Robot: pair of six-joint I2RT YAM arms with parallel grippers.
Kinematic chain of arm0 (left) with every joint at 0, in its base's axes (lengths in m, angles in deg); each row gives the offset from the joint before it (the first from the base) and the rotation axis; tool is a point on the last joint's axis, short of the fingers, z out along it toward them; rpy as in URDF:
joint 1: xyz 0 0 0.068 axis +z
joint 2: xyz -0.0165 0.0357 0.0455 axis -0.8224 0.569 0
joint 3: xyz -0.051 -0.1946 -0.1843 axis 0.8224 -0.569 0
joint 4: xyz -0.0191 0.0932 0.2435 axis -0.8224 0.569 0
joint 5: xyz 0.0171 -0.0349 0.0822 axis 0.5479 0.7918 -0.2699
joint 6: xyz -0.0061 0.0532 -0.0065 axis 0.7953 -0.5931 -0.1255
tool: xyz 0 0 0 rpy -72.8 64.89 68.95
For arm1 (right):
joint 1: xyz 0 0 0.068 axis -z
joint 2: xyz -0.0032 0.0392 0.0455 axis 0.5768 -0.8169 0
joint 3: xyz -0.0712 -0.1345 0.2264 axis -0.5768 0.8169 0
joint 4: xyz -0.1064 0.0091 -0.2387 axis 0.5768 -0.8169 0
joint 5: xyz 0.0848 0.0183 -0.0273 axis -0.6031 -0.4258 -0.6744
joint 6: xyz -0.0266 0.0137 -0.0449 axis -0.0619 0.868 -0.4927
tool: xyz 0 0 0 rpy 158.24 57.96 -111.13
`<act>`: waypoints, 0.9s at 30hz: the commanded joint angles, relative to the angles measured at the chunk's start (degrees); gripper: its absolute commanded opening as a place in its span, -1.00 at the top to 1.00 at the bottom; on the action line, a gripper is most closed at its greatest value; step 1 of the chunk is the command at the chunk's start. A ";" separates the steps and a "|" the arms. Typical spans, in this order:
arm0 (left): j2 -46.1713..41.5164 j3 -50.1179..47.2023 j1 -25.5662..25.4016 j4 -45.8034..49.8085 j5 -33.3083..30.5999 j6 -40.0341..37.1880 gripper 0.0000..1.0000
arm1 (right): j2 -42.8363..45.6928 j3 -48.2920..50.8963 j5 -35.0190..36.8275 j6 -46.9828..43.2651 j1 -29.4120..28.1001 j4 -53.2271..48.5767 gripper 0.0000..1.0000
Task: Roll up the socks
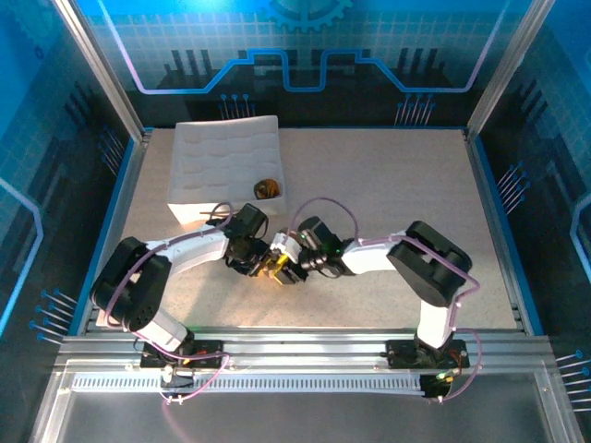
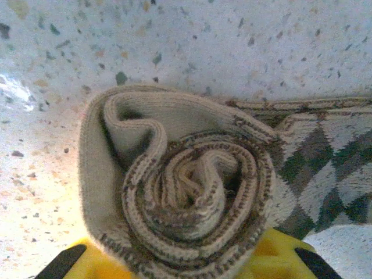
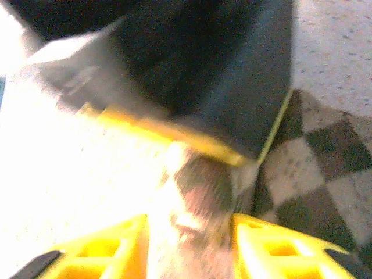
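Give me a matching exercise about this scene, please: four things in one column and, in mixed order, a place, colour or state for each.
Things:
1. argyle sock
2. olive sock
3. tray
4. table

Descriptions:
a. speckled, light grey
b. in the tray's near right corner
c. wound into a spiral
d. white, at the far left

Pairs: 1-c, 2-b, 3-d, 4-a

We see a pale speckled tabletop [image 1: 388,175]. On it lies the argyle sock [image 2: 186,192], rolled up between the left fingers [image 2: 273,256], with its flat diamond-patterned end trailing to one side of them. A white quilted tray [image 1: 226,171] sits well beyond the fingers.
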 commanded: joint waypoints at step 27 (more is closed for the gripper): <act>7.32 -1.58 3.88 15.45 7.31 3.54 0.95 | -4.78 -2.69 32.59 -19.28 -13.94 4.03 0.39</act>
